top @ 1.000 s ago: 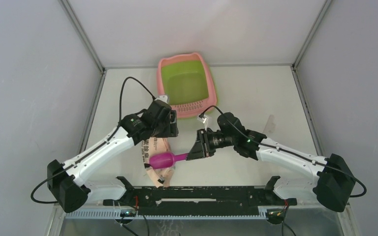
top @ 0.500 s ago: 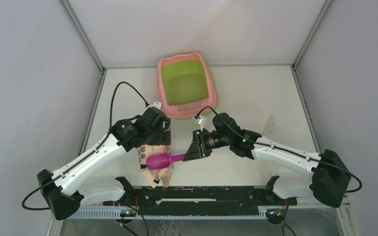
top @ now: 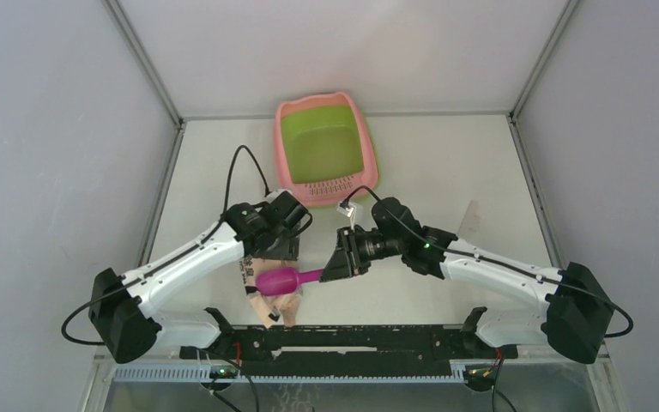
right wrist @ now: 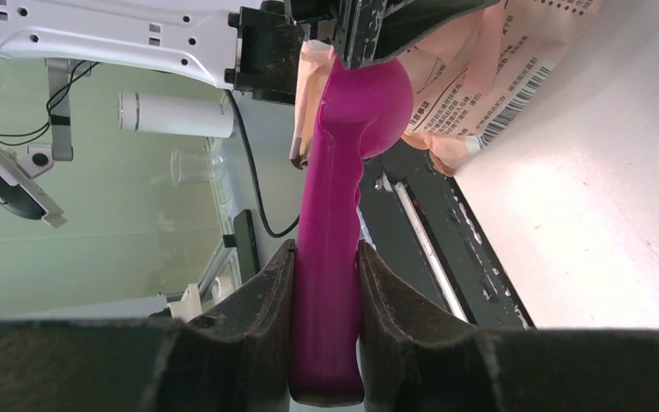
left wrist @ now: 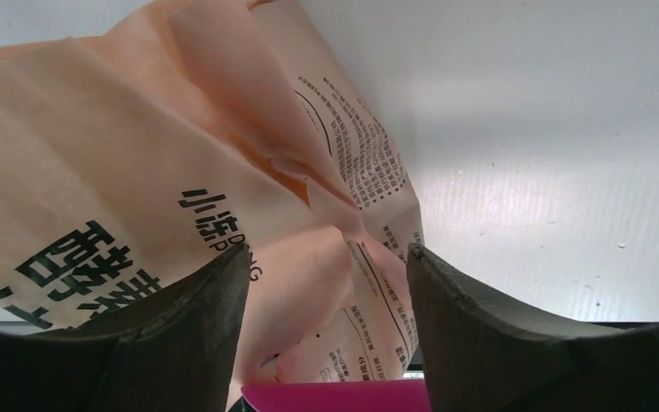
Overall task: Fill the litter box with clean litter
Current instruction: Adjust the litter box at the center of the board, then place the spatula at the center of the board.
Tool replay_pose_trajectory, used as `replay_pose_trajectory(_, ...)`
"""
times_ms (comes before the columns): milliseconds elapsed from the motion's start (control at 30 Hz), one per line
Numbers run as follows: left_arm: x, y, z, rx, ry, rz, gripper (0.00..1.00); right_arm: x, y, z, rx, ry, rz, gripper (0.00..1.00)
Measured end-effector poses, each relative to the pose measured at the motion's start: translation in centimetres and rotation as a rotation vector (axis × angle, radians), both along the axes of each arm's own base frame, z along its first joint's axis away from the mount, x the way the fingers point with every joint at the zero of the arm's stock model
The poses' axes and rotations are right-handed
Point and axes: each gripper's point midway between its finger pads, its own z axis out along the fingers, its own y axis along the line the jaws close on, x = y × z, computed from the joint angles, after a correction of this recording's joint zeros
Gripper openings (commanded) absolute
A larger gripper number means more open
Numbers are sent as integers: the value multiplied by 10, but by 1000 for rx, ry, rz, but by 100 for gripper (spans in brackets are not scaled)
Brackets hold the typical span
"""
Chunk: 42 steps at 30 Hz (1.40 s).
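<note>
Litter box (top: 322,146) lay at the far edge of the tabletop (top: 446,163), well beyond both grippers.
From above, the left gripper (top: 276,251) hung over the peach bag (top: 279,311), and the right gripper (top: 333,268) met the magenta scoop (top: 279,280) lying across that bag. The left wrist view showed the left gripper (left wrist: 326,257) spread wide over the crumpled bag (left wrist: 137,172), clamping nothing. The right wrist view showed the right gripper (right wrist: 326,249) closed on the scoop (right wrist: 356,112) handle.

On the top view, open table (top: 463,163) spans right and upper left. Lower centre is crowded: bag (top: 268,306), scoop (top: 280,281), left gripper (top: 280,251), right gripper (top: 329,272). The litter box (top: 280,146) blocks upper centre.
</note>
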Motion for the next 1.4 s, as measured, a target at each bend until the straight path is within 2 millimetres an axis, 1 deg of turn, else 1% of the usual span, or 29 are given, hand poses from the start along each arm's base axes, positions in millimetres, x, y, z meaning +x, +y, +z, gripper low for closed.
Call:
replay_pose_trajectory(33,0,0,-1,6,4,2,52,0,0,0,0,-1,0,0)
replay_pose_trajectory(100,0,1,-2,12,6,8,18,-1,-1,1,-2,-5,1,0)
replay_pose_trajectory(133,-1,2,-2,14,9,8,3,-2,-2,2,-1,-9,1,0)
replay_pose_trajectory(167,-1,2,-3,16,12,7,0,-2,-3,3,-1,-12,1,0)
replay_pose_trajectory(233,-2,3,-3,18,17,2,0,-4,-7,6,0,-25,-1,0)
replay_pose_trajectory(300,-4,1,-3,13,25,-4,0,-4,-17,11,-6,-38,-11,0)
replay_pose_trajectory(433,-5,1,-1,4,23,-6,0,1,-46,28,-2,-67,-67,0)
replay_pose_trajectory(533,-5,2,6,-15,0,-5,0,9,-71,47,20,-109,-131,0)
replay_pose_trajectory(600,-5,4,11,-21,-12,-4,0,13,-83,54,20,-131,-167,0)
replay_pose_trajectory(633,-5,5,14,-20,-17,-2,0,16,-88,54,10,-139,-185,0)
replay_pose_trajectory(700,-4,6,15,-14,-24,1,0,17,-94,46,-26,-134,-199,0)
replay_pose_trajectory(767,-4,7,15,-7,-22,2,0,19,-97,34,-75,-113,-206,0)
replay_pose_trajectory(900,-3,7,14,-5,-24,4,0,33,-107,-6,-211,-42,-252,0)
replay_pose_trajectory(967,-3,6,15,-10,-29,5,0,46,-120,-32,-268,12,-302,2)
replay_pose_trajectory(1000,-3,6,16,-12,-32,5,0,50,-125,-43,-291,36,-324,7)
replay_pose_trajectory(1067,-2,6,17,-17,-36,5,0,57,-138,-69,-342,109,-362,30)
replay_pose_trajectory(1100,-2,6,17,-19,-38,5,0,59,-139,-75,-340,139,-365,38)
replay_pose_trajectory(1167,-2,5,18,-23,-42,4,0,65,-137,-76,-319,140,-363,51)
replay_pose_trajectory(1233,-1,4,20,-33,-51,4,0,69,-139,-80,-332,133,-369,64)
replay_pose_trajectory(1300,1,2,23,-50,-66,4,0,71,-145,-89,-372,138,-380,74)
replay_pose_trajectory(1333,2,1,25,-63,-77,3,0,71,-149,-92,-396,137,-386,76)
replay_pose_trajectory(1400,3,-1,32,-93,-103,2,0,70,-155,-94,-434,125,-398,78)
